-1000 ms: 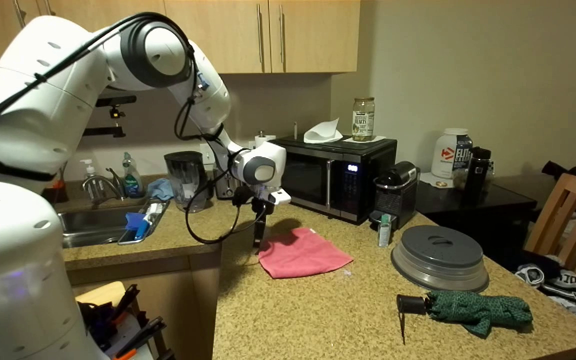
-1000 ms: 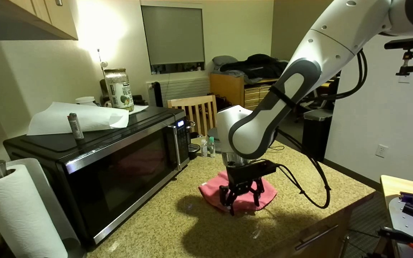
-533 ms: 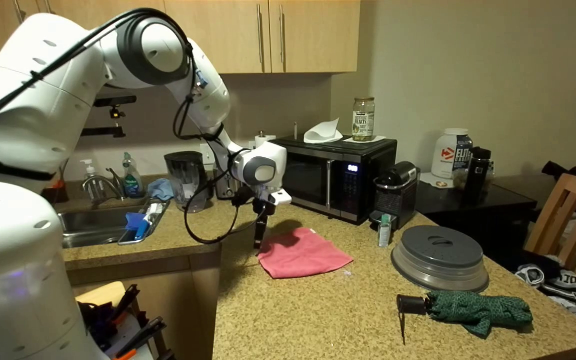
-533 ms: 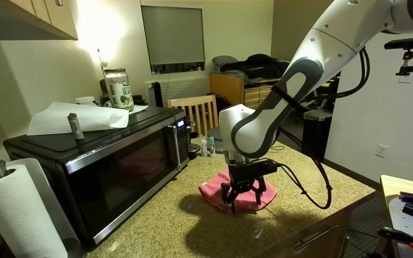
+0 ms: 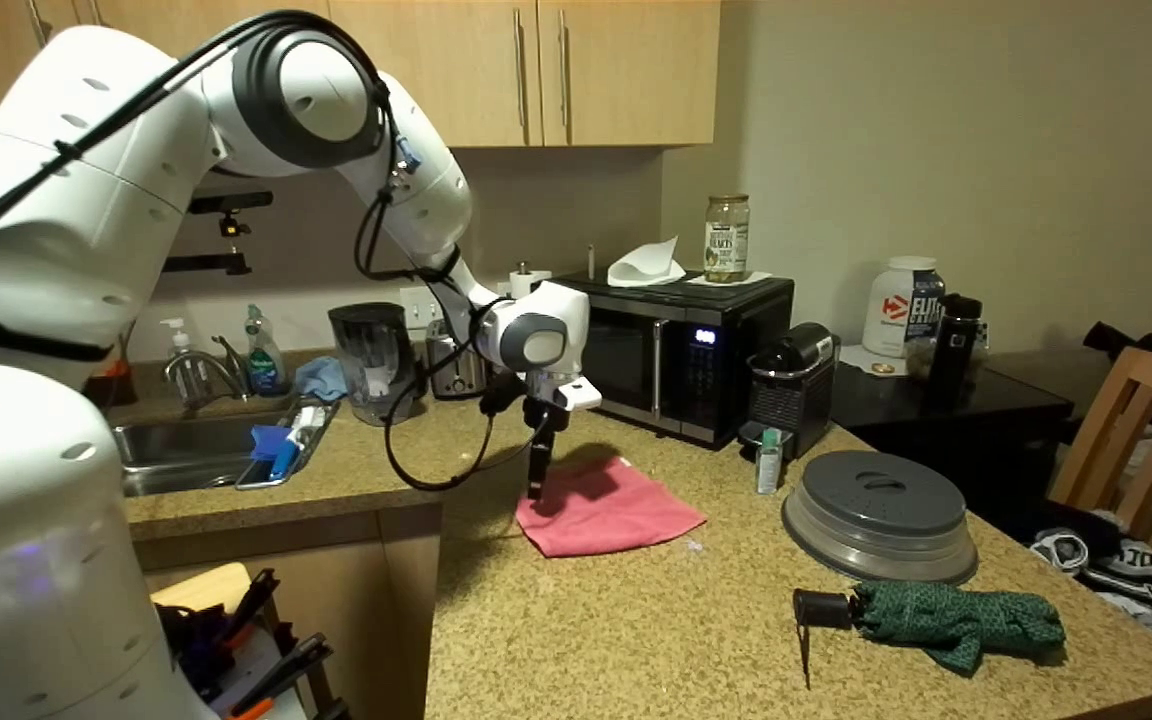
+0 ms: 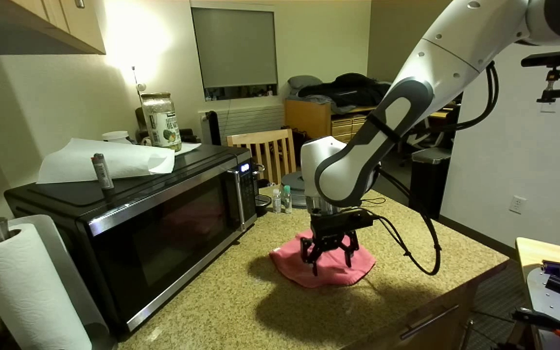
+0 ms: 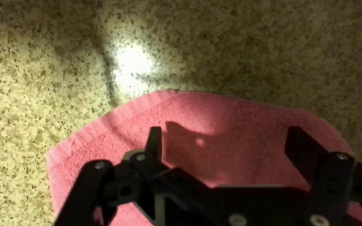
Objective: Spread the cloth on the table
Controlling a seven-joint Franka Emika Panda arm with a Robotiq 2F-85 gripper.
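Beneath the fingers (image 7: 155,142), spread wide apart, the pink cloth (image 7: 228,147) is seen on the countertop (image 5: 636,635) in front of the microwave (image 6: 178,233).

white tub (image 5: 894,308): "ELITE" | glass jar (image 5: 726,240): "HEARTS" | microwave display (image 5: 705,337): digits blurred

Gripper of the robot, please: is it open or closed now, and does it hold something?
Gripper: open, holding nothing; its jaws stand apart over the pink cloth.

The sink (image 5: 191,455), microwave (image 5: 684,352) and wall cupboards (image 5: 441,75) show a kitchen, the bed (image 6: 306,119) a home
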